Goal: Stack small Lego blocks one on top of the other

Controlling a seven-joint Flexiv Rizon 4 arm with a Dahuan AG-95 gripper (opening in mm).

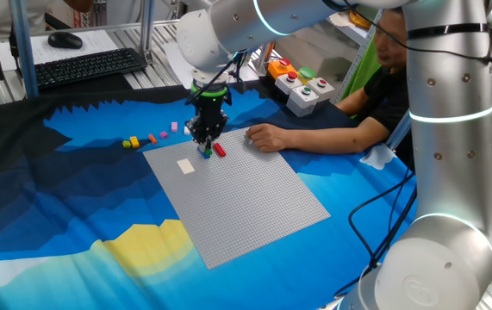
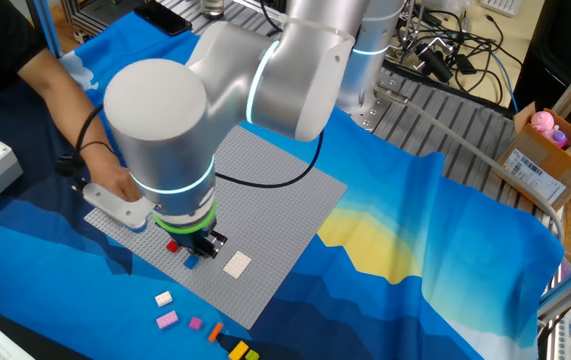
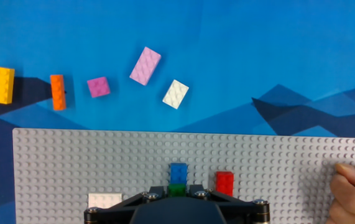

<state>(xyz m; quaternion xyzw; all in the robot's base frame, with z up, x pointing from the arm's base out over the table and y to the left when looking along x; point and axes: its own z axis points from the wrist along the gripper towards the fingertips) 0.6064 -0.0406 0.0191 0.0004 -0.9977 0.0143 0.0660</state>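
Three bricks (image 3: 178, 172) on the baseplate (image 3: 289, 168), six more (image 3: 145, 65) in a row on the cloth (image 3: 239, 50) beyond it

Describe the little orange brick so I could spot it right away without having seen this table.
Start at the big grey studded baseplate and look just past its far edge on the blue cloth, where loose bricks lie in a row. The orange brick sits between the yellow brick and the small magenta brick; it is the narrowest one.
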